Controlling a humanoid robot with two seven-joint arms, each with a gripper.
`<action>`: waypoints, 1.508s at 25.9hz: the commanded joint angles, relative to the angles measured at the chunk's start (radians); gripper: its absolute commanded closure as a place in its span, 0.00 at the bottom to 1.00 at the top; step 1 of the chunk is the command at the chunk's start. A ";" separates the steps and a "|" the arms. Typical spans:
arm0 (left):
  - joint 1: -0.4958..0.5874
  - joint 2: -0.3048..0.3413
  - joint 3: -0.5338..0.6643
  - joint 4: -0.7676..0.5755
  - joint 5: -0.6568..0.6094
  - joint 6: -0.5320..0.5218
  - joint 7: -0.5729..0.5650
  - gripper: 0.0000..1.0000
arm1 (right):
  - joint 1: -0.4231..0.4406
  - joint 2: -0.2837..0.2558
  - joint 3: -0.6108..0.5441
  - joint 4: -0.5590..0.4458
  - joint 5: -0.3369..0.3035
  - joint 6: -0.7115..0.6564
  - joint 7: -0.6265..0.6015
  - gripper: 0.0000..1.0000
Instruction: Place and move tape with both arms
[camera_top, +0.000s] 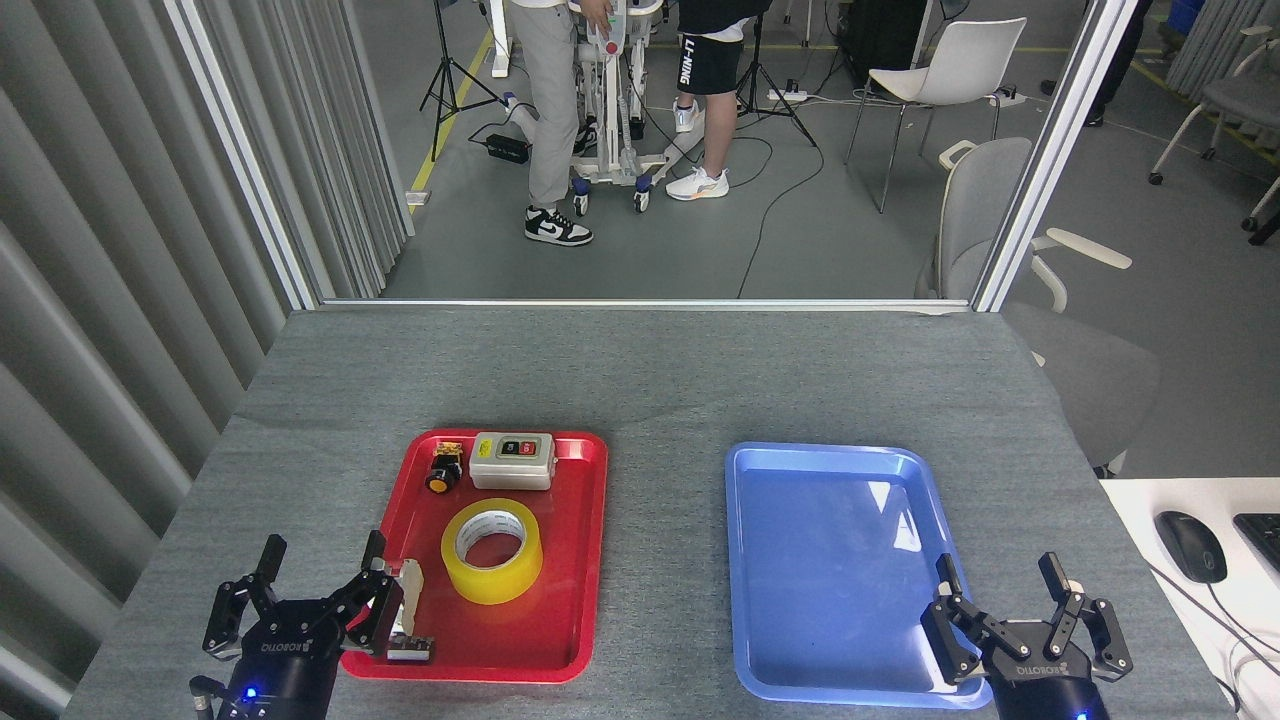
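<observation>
Left gripper (320, 555): black fingers spread wide, nothing held, poised over the near-left corner of the red tray (580, 560). Right gripper (1000, 580): fingers likewise spread wide, empty, over the near-right corner of the blue tray (760, 560).

Count: two trays, one roll of tape (492, 551), one grey switch box (512, 460), one push button (444, 468), one small beige-and-black part (408, 620), two grippers.

Tape: lying flat in the middle of the red tray, glossy translucent yellow, ring-shaped, white printed core facing up. Not touched by either gripper; left gripper near, right gripper well apart.

Switch box: rectangular, matte grey, at the far edge of the red tray, push button just beside it on the left. Button: round, black with orange tip.

Trays: smooth glossy plastic, rectangular, rounded corners, raised rims. Blue tray bare inside.

Table (640, 380): grey felt-like cloth, slightly wrinkled.
</observation>
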 joint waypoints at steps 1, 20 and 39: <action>-0.018 0.003 -0.004 0.002 0.001 -0.002 -0.001 0.00 | 0.001 0.005 0.003 0.006 0.000 0.002 0.000 0.00; -0.023 0.004 -0.027 0.001 0.002 -0.171 -0.051 0.00 | -0.003 0.005 -0.007 0.015 0.003 0.007 0.001 0.00; -0.429 -0.048 -0.294 0.432 -0.107 0.012 -0.280 0.00 | 0.001 0.006 -0.003 0.017 0.003 0.007 0.003 0.00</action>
